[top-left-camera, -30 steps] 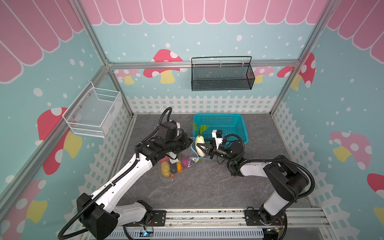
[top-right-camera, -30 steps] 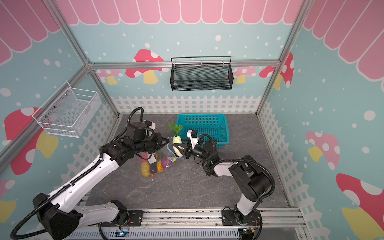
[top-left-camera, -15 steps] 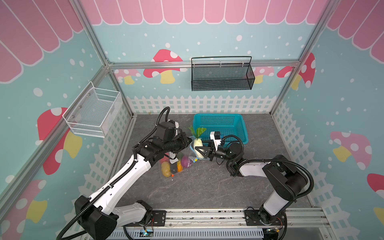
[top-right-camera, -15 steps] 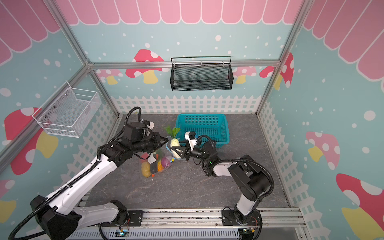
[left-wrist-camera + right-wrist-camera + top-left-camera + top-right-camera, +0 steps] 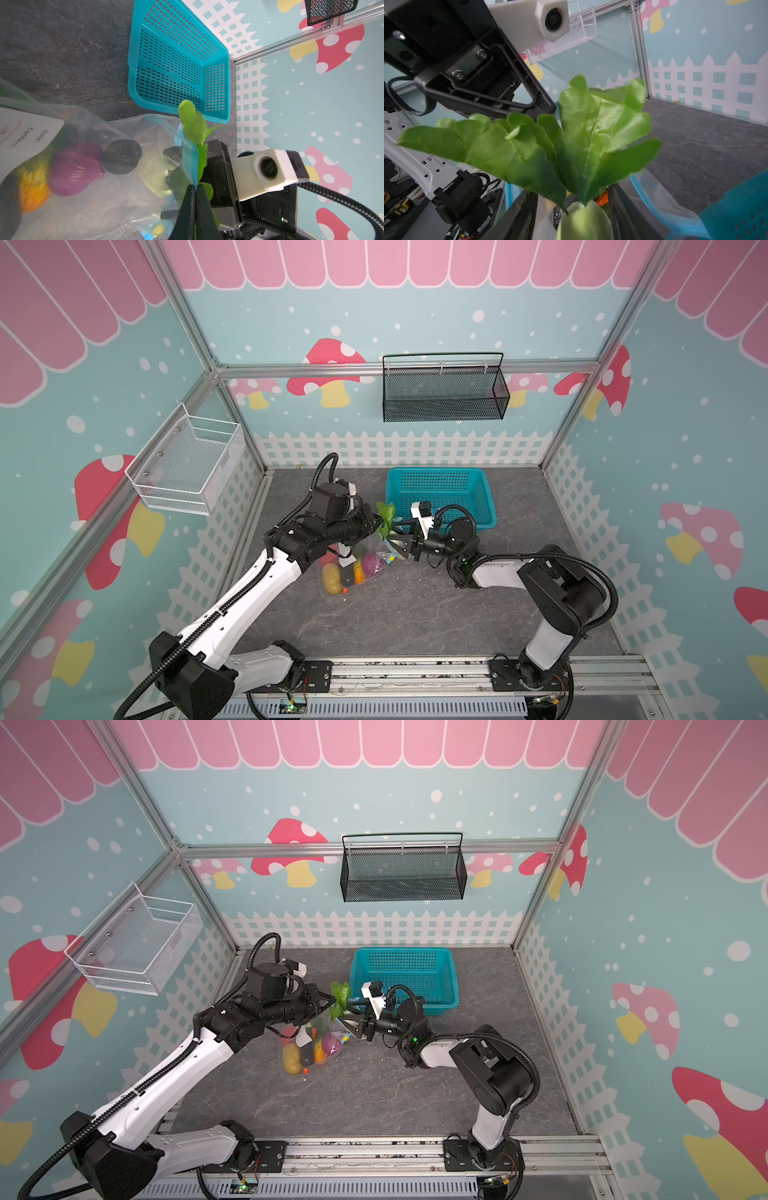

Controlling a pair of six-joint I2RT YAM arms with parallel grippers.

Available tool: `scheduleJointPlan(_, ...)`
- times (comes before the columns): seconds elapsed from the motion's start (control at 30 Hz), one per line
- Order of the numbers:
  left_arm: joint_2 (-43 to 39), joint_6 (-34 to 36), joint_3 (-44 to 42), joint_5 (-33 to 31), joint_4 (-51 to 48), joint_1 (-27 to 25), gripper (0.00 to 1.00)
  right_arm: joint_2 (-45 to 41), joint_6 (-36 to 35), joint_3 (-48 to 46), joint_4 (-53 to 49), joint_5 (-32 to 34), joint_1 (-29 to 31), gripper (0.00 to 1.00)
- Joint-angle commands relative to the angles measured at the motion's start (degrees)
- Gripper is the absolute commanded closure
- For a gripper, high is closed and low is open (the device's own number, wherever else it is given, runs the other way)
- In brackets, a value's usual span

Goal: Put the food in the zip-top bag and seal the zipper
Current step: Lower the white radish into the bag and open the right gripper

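The clear zip-top bag (image 5: 353, 568) lies on the grey floor with a yellow potato (image 5: 331, 577), purple onion (image 5: 74, 170), dark eggplant (image 5: 121, 159) and orange carrot (image 5: 33, 187) inside. My left gripper (image 5: 195, 187) is shut on the blue zipper (image 5: 190, 158) and holds the mouth up. The white radish (image 5: 583, 224) sits in the mouth, body inside, green leaves (image 5: 386, 514) sticking out. My right gripper (image 5: 571, 199) straddles the radish with its jaws open wider than the body. The yellow slider (image 5: 158, 229) sits low at the mouth's end.
A teal lattice basket (image 5: 440, 493) stands just behind the right gripper, near the back wall. On the rear wall hangs a black wire basket (image 5: 444, 393), and on the left wall a white one (image 5: 187, 464). Bare grey floor stretches toward the front rail.
The radish has shifted left and sunk into the bag mouth, so its white body no longer shows from above. The right jaws have spread apart. The left grip is unchanged.
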Motion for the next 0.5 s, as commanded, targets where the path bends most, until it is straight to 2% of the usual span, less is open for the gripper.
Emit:
scheduleJointPlan(0.0, -1.43, -0.44, 0.60, 0.42, 1.24, 0.56, 1.00, -0.35, -2.36, 2.31, -3.82, -1.62, 0.35, 0.42)
scheduleJointPlan(0.17, -1.44, -0.44, 0.33, 0.60, 1.23, 0.93, 1.00, -1.72, -4.37, 4.62, -12.75, -2.91, 0.37, 0.47)
scheduleJointPlan(0.27, -1.25, -0.53, 0.41, 1.08, 1.58, 1.02, 1.00, -1.40, -4.72, 5.20, -14.58, -4.35, 0.36, 0.54)
scheduleJointPlan(0.47, -1.50, -0.70, 1.01, 1.80, 1.62, 1.02, 1.00, 1.45, -5.15, 8.28, -16.67, -7.26, 0.29, 0.60)
